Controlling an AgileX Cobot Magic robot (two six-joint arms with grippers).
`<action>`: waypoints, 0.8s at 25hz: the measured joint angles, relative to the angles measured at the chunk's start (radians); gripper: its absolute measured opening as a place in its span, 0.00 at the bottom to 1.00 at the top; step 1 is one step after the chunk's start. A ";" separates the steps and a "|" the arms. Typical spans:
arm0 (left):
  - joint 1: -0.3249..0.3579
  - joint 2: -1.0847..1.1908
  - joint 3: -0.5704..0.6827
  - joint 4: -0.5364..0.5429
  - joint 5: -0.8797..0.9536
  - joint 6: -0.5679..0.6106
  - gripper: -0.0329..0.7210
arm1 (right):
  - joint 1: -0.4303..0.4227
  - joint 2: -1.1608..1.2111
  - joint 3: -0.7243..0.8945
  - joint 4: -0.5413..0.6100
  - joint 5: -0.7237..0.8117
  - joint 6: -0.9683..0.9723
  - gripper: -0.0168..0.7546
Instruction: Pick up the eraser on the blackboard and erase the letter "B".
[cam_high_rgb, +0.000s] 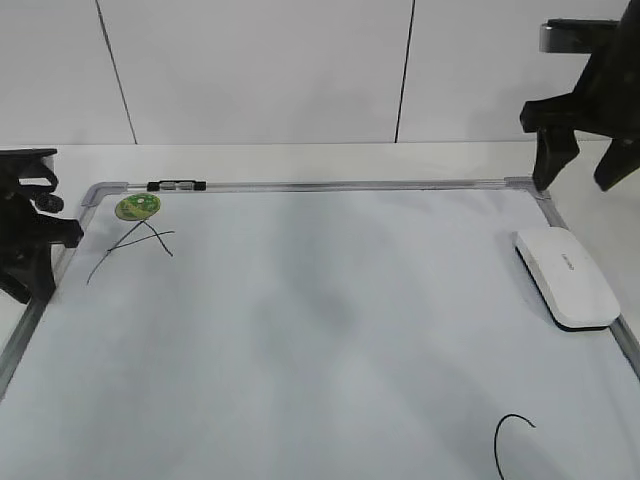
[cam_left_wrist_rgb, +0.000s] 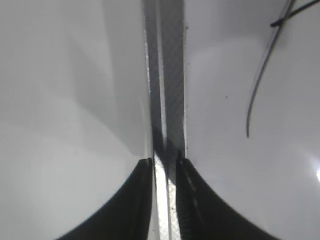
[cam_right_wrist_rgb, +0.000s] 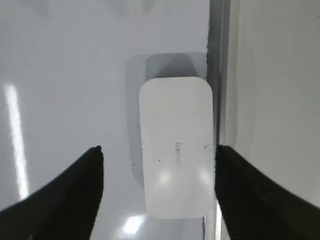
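Observation:
The blackboard (cam_high_rgb: 330, 340) is a white board in a grey frame and lies flat on the table. The white eraser (cam_high_rgb: 566, 277) lies on it by the right frame. My right gripper (cam_high_rgb: 578, 172) is open and empty and hangs above and behind the eraser. In the right wrist view the eraser (cam_right_wrist_rgb: 176, 167) lies between the open jaws (cam_right_wrist_rgb: 159, 149), below them. No letter "B" shows; the middle of the board has only faint grey smudges. My left gripper (cam_high_rgb: 28, 245) is slightly open over the left frame rail (cam_left_wrist_rgb: 170, 75).
A handwritten "A" (cam_high_rgb: 135, 245) is at the board's far left, under a round green sticker (cam_high_rgb: 138, 207); one of its strokes shows in the left wrist view (cam_left_wrist_rgb: 260, 75). Part of a "C" (cam_high_rgb: 510, 440) is at the near right. A black clip (cam_high_rgb: 177, 185) sits on the top frame.

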 joint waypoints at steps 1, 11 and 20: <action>0.000 0.000 -0.002 0.000 0.005 0.002 0.31 | 0.000 -0.005 0.000 0.008 0.000 0.000 0.72; 0.000 -0.048 -0.002 0.010 0.049 0.004 0.60 | 0.000 -0.100 0.013 0.051 0.006 0.000 0.71; 0.000 -0.298 -0.002 0.105 0.211 -0.004 0.59 | 0.000 -0.442 0.229 0.053 0.012 -0.020 0.71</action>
